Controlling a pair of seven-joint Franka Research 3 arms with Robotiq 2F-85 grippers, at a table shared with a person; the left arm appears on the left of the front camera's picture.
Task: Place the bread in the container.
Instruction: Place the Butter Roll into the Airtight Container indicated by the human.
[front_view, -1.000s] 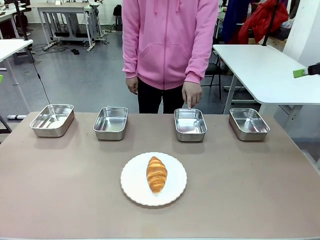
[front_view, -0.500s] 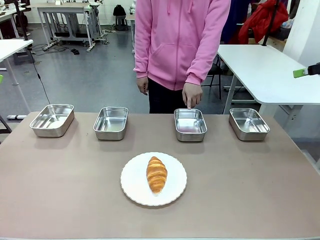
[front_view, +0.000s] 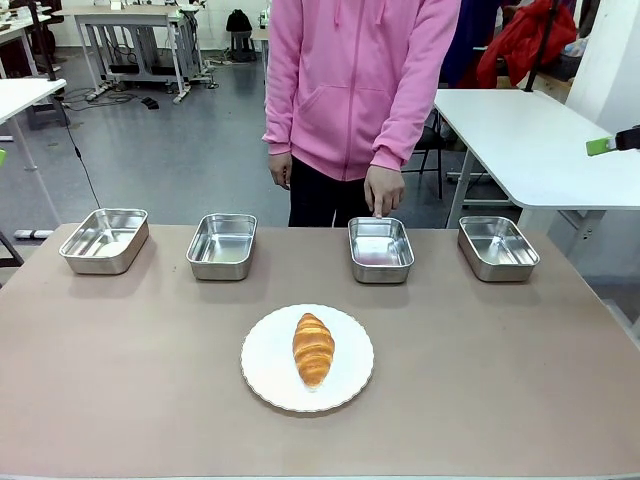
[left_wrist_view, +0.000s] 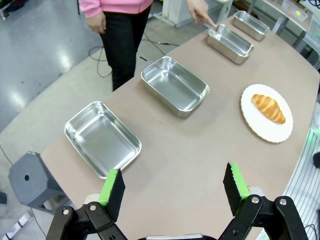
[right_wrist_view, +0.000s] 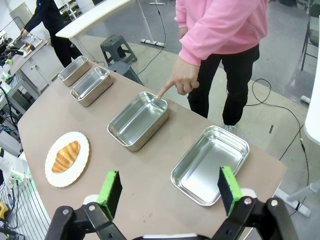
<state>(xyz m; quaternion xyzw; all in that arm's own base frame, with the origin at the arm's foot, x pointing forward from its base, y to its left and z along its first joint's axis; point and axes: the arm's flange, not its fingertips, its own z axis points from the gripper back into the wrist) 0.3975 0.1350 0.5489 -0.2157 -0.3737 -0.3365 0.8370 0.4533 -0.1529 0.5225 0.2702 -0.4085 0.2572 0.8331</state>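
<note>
Four trays (front_view: 381, 249) (fingertip (front_view: 377, 212) perhaps on one), one croissant (front_view: 313, 348), one plate (front_view: 262, 375).

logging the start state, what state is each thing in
golden-brown ridged croissant, lying on round white plate
rectangular stainless-steel tray third from left, empty, person's finger at its far rim
other three steel trays, empty
left robot hand, open, empty
right robot hand, open, empty
</note>
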